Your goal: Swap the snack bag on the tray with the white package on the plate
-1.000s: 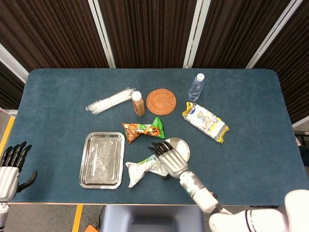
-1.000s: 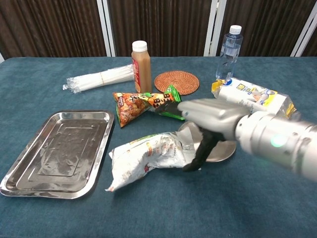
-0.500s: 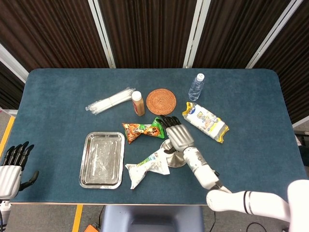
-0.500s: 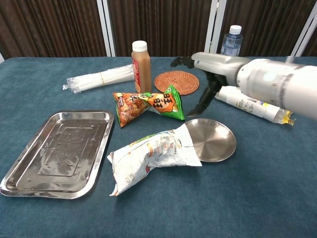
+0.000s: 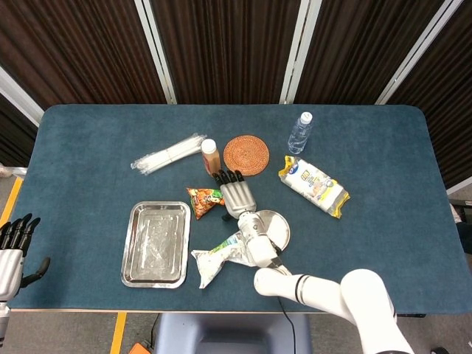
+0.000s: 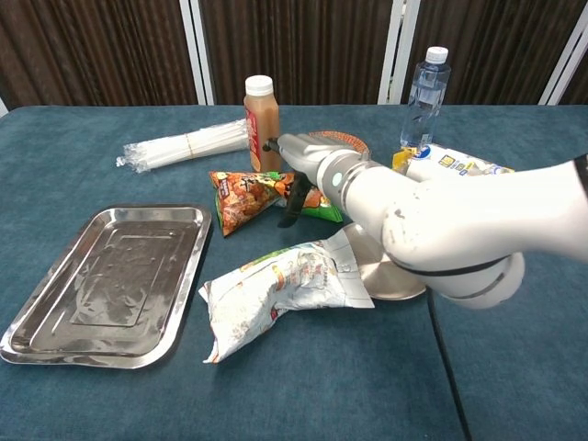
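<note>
The orange and green snack bag [image 5: 204, 200] [image 6: 243, 196] lies on the table between the steel tray [image 5: 155, 243] [image 6: 110, 280] and the round steel plate [image 5: 276, 224] [image 6: 393, 277]. My right hand [image 5: 235, 195] [image 6: 315, 163] hovers flat over the bag's green end, fingers spread, thumb pointing down at it and holding nothing. The white package [image 5: 220, 257] [image 6: 280, 289] lies on the table, its right end over the plate's left rim. The tray holds nothing. My left hand [image 5: 13, 247] is off the table's front left corner, fingers apart.
A brown drink bottle [image 5: 210, 156] [image 6: 261, 110], a woven coaster [image 5: 245, 153], a water bottle [image 5: 299, 133] [image 6: 425, 87] and a bundle of straws [image 5: 168, 155] [image 6: 184, 145] stand behind. A white, blue and yellow pack [image 5: 313, 184] [image 6: 469, 170] lies at the right.
My right hand has left the white package by the plate and swung back and left over the snack bag. The package stays where it lay. My left hand sank slightly.
</note>
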Robot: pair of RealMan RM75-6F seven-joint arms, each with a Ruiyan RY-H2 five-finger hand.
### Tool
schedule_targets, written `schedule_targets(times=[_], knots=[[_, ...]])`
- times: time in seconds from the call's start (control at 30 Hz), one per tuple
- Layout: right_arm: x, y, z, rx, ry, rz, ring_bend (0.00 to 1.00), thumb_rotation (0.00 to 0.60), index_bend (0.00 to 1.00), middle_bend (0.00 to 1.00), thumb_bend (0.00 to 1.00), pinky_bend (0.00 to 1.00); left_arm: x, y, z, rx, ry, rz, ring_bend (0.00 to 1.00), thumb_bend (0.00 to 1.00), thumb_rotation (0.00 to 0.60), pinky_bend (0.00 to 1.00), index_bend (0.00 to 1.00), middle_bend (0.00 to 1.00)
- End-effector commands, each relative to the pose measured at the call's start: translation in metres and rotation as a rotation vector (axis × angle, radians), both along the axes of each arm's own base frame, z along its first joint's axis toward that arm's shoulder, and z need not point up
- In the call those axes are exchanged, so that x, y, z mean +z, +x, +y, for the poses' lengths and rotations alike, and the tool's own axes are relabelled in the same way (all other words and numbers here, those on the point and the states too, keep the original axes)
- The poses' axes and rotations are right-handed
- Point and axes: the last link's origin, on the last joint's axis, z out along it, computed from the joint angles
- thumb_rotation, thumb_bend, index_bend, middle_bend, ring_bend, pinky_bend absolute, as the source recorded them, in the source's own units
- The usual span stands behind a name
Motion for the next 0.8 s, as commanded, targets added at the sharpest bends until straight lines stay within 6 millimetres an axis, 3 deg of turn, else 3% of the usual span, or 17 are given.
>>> schedule_targets(times=[0.03,0.13,0.2,0.37,0.5,0.63,0.8], knots=[[-0.018,0.009,0.002,0.0,-0.017,-0.052,0.27,0.6,0.41,0.35,0.27,0.46,0.0,-0.001,0.0,0.008,-0.003,0.003,0.0,0.34,0.6,0.03,0.0,0.0],[-0.021,0.008,-0.001,0.015,-0.056,-0.06,0.51,0.6,0.64,0.54,0.34,0.71,0.001,0.0,0.0,0.011,-0.003,0.003,0.0,0.34,0.6,0.03,0.0,0.0],[-0.021,0.008,-0.001,0.032,-0.08,-0.062,0.61,0.6,0.73,0.62,0.37,0.79,0.001,-0.001,0.001,0.011,-0.002,0.002,0.0,0.35,0.6,0.03,0.0,0.0],[-0.008,0.012,-0.001,0.088,-0.14,-0.106,0.68,0.6,0.81,0.69,0.4,0.83,0.001,-0.002,0.001,0.013,-0.009,0.003,0.0,0.35,0.6,0.03,0.0,0.0],[0.019,0.008,0.006,0.137,-0.183,-0.169,0.69,0.6,0.83,0.7,0.4,0.83,0.001,0.0,-0.001,0.002,-0.006,0.003,0.0,0.34,0.6,0.03,0.0,0.0],[0.06,-0.012,0.019,0.16,-0.204,-0.197,0.7,0.6,0.83,0.7,0.4,0.83,-0.001,0.005,-0.004,-0.017,-0.015,0.004,0.0,0.35,0.6,0.03,0.0,0.0],[0.105,-0.054,0.038,0.115,-0.182,-0.163,0.7,0.6,0.82,0.7,0.4,0.83,-0.007,0.009,-0.005,-0.032,-0.035,0.015,0.0,0.35,0.6,0.03,0.0,0.0]])
